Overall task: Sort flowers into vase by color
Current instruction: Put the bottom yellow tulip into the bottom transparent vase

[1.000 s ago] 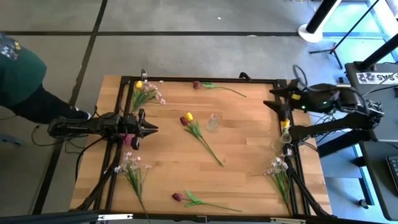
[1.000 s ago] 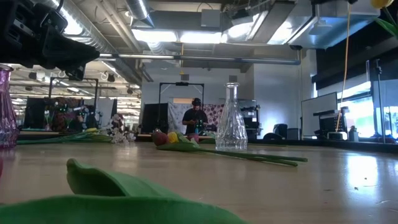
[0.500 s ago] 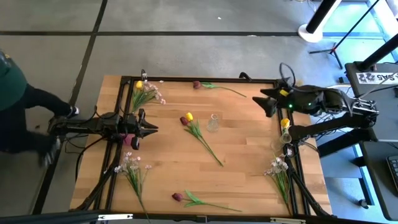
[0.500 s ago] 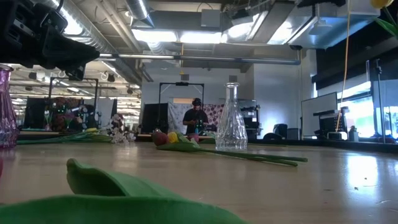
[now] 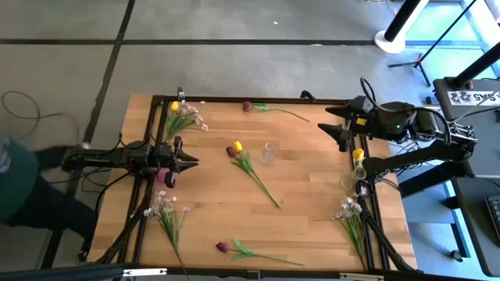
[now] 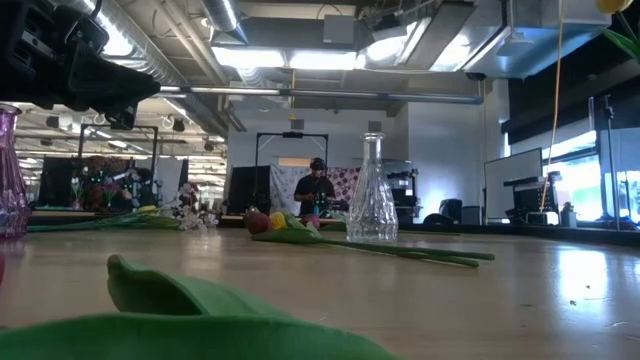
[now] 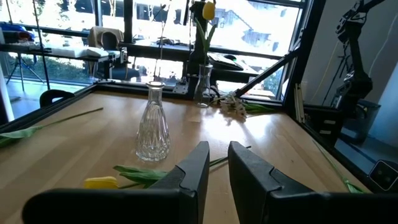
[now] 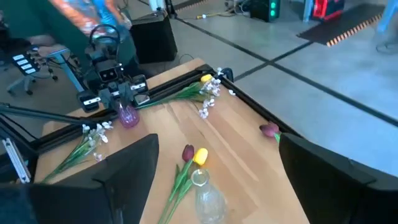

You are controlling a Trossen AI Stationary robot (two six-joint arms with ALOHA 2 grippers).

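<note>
Wooden boards make up the table point(image 5: 305, 168), which has a black frame around it and a grey floor beyond. The flowers are spread all over it.

Going from left to right: a white-pink sprig point(image 5: 166, 212) lies near the front left corner, and a yellow flower with small blossoms point(image 5: 181, 117) lies at the far left corner. The left gripper point(image 5: 191, 161) hangs low at the left edge. A pink vase point(image 5: 162, 174) stands just beside it. Its jaws are close together with a thin gap, and nothing is in them.

Next, a dark red tulip point(image 5: 225, 247) lies at the front edge. A yellow tulip point(image 5: 237, 146) and a red one lie together in the middle, just beside a clear glass vase point(image 5: 268, 154). Another dark red tulip point(image 5: 247, 106) lies at the far edge.

The right gripper point(image 5: 323, 129) hangs high over the far right of the table. Its jaws are wide apart and empty. One yellow tulip already stands in a vase at the right edge point(image 5: 358, 168), and a white-pink sprig point(image 5: 348, 209) lies near it.

These flowers look very light and bendy. The heads would squash easily, I think. The stem is thin and may slip, so the best place to pinch is probably the middle of the stem, away from the leaves. The glass vases could tip over if bumped.
</note>
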